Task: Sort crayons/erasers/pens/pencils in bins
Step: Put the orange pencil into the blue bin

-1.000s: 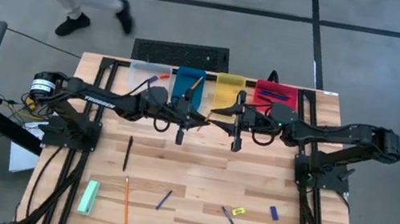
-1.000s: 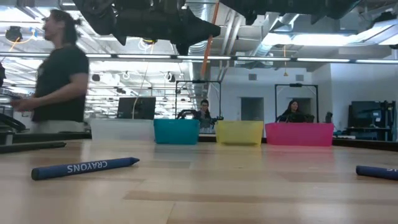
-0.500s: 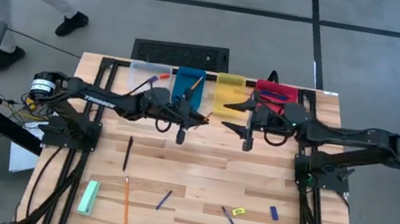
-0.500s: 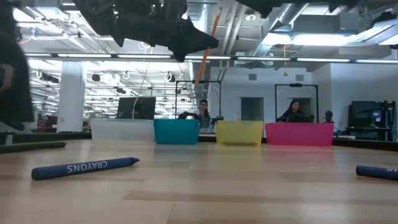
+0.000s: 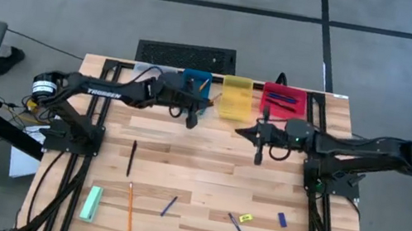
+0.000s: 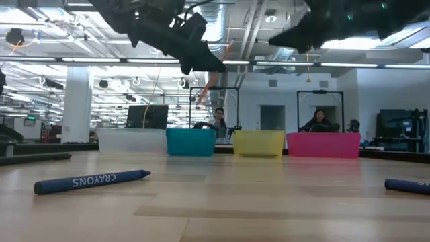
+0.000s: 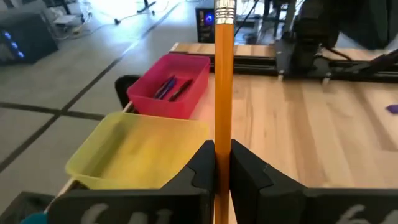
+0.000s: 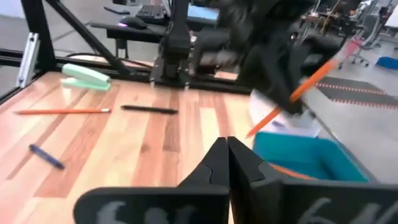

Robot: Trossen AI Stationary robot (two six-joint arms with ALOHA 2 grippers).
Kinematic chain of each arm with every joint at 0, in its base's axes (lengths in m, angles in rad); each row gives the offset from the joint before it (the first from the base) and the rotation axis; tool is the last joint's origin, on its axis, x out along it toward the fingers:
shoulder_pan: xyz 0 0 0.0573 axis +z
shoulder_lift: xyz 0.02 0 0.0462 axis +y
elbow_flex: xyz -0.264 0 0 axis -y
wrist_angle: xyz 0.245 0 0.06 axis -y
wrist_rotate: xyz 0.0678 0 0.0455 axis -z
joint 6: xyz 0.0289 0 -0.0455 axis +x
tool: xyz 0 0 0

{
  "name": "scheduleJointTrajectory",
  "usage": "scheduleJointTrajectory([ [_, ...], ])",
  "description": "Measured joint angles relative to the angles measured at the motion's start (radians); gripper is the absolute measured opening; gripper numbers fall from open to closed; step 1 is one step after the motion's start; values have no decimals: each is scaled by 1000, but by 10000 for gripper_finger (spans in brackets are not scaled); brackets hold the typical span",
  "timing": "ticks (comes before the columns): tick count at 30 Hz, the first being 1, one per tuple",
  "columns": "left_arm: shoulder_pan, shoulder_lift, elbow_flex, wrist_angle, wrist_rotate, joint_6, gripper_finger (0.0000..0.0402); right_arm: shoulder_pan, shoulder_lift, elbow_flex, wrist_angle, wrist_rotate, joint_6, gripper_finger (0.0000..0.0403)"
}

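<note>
My left gripper (image 5: 196,107) is over the blue bin (image 5: 195,83) at the far edge, shut on a long orange pencil (image 7: 222,81), which also shows in the low view (image 6: 216,70). My right gripper (image 5: 259,139) is shut and empty, above the table in front of the red bin (image 5: 283,97). The clear bin (image 5: 152,75) and the yellow bin (image 5: 236,95) complete the row. The red bin holds dark pens (image 7: 169,87). An orange stick lies in the blue bin (image 8: 285,169). My left gripper pinches the pencil's shaft (image 7: 222,146) between its two fingers. The fingers lie about level, pointing toward the table's right, across the pencil. The pencil is lifted clear and stands steeply tilted, with its metal-capped end (image 7: 224,9) up.
On the near half of the table lie a black pen (image 5: 132,158), a pencil (image 5: 128,207), a green block (image 5: 91,203), a blue crayon (image 5: 168,206), a second blue crayon, a yellow eraser (image 5: 246,218) and a blue eraser (image 5: 282,220).
My left gripper has carried the pencil toward the table's far edge and now stands over the blue bin; the pencil has tipped further from upright. My right gripper has drawn away from it toward the table's right edge and a little toward the near edge.
</note>
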Motion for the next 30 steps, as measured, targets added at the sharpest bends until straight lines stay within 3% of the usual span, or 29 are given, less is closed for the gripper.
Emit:
scheduleJointTrajectory([
  [10, 107, 0, 64, -151, -3, 11, 13, 64, 11, -221, 269, 0, 72, 4],
  [30, 277, 41, 99, -210, 42, -20, 13, 104, 12, -243, 330, 0, 62, 3],
])
